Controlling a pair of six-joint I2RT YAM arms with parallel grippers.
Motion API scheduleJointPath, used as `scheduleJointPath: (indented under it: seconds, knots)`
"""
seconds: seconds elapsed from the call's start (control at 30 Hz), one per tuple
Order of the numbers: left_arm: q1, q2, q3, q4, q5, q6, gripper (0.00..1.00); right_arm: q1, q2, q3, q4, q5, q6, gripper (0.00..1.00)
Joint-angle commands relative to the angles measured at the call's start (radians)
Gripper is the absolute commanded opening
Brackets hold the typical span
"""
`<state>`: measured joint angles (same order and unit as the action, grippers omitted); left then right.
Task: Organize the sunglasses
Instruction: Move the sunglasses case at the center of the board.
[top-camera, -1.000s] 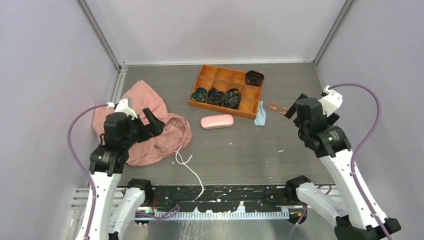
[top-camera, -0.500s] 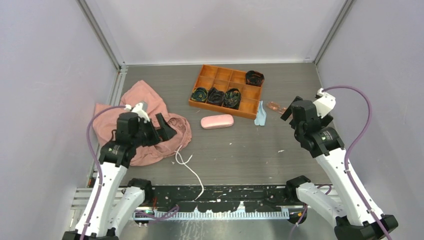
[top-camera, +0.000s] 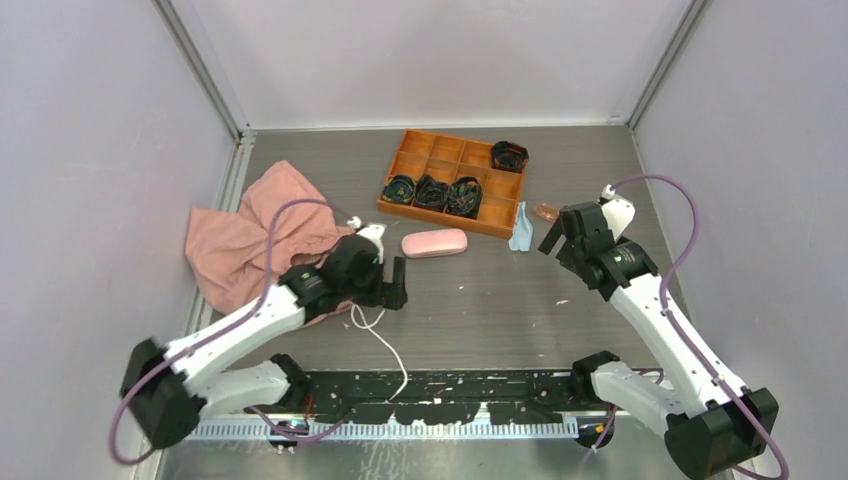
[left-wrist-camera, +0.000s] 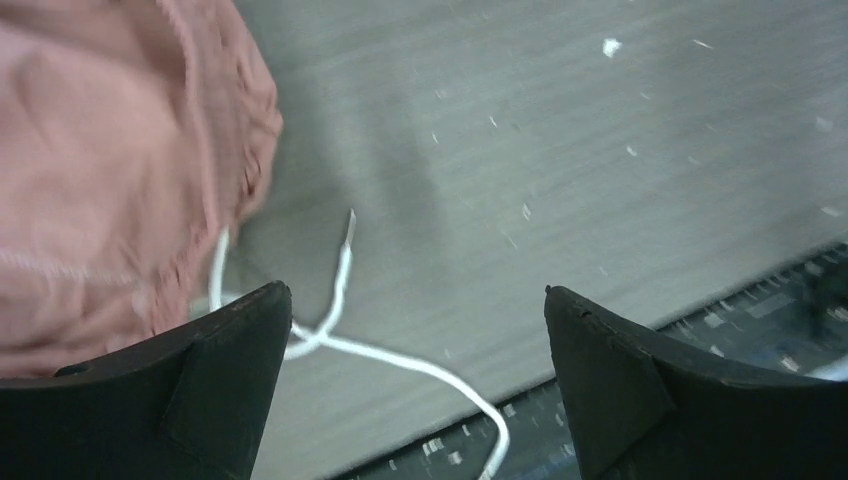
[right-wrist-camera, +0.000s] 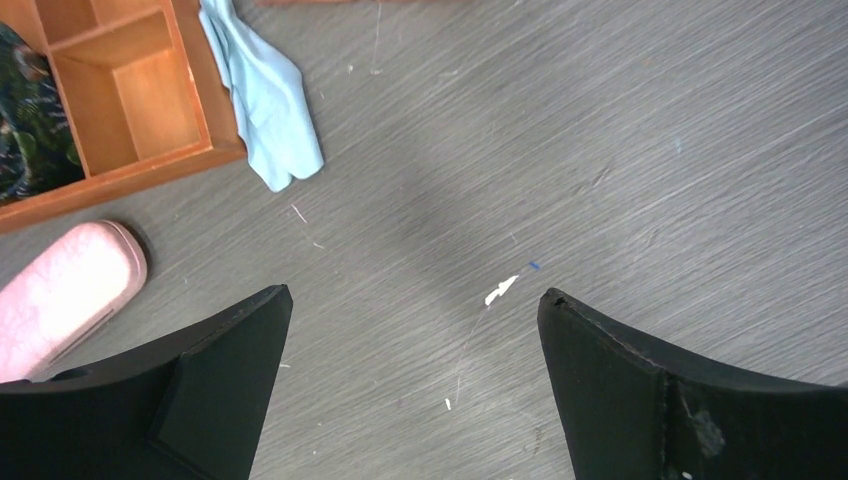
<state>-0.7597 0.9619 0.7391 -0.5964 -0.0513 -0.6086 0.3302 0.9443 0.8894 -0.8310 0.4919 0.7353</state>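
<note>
one pair of sunglasses (top-camera: 546, 211) is lying beside one blue cloth (top-camera: 521, 232), one pink case (top-camera: 435, 243) sitting nearby; both arms' jaws are gaping apart, empty.

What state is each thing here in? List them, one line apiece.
sunglasses: lying loose, not held, partly hidden by the right arm
pink case: shut, lying flat
tray: partly filled with dark rolls
blue cloth: crumpled, beside the tray
pink garment: crumpled
left gripper: open, empty
right gripper: open, empty
</note>
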Motion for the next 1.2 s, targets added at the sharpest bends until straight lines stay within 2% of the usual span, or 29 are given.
scheduleJointPath:
  seconds: [0.0, 0.13, 0.17, 0.27, 0.43, 0.53, 0.73, 0.9, 1.07, 1.17]
  knots:
    - [-0.016, 0.257, 0.162, 0.204, -0.149, 0.15, 0.98, 0.003, 0.028, 0.018, -0.029, -0.043, 0.055, 1.0]
    - [-0.014, 0.519, 0.467, 0.011, -0.211, 0.28, 0.98, 0.002, -0.006, 0.022, -0.045, -0.051, 0.046, 1.0]
    - [-0.013, 0.573, 0.518, -0.008, -0.206, 0.357, 0.95, 0.002, -0.021, 0.015, -0.035, -0.069, 0.037, 1.0]
    - [-0.002, 0.71, 0.664, -0.04, -0.194, 0.456, 0.98, 0.002, -0.06, -0.003, -0.012, -0.115, 0.01, 1.0]
    - [0.059, 0.881, 0.827, -0.062, 0.037, 0.46, 0.96, 0.001, -0.084, -0.021, -0.029, -0.115, 0.017, 1.0]
    - [0.066, 0.936, 0.861, -0.019, 0.115, 0.41, 0.96, 0.002, -0.099, -0.03, -0.042, -0.114, 0.02, 1.0]
    - [0.07, 1.041, 0.901, 0.058, 0.059, 0.28, 0.94, 0.002, -0.119, -0.038, -0.056, -0.084, -0.004, 1.0]
    - [0.074, 1.104, 0.907, 0.114, 0.109, 0.221, 0.92, 0.002, -0.117, -0.017, -0.09, -0.062, -0.025, 1.0]
    - [0.036, 1.131, 0.885, 0.094, 0.188, 0.249, 0.88, 0.002, -0.138, -0.027, -0.086, -0.066, -0.021, 1.0]
    - [0.013, 1.089, 0.83, 0.085, 0.231, 0.275, 0.87, 0.002, -0.137, -0.026, -0.08, -0.073, -0.026, 1.0]
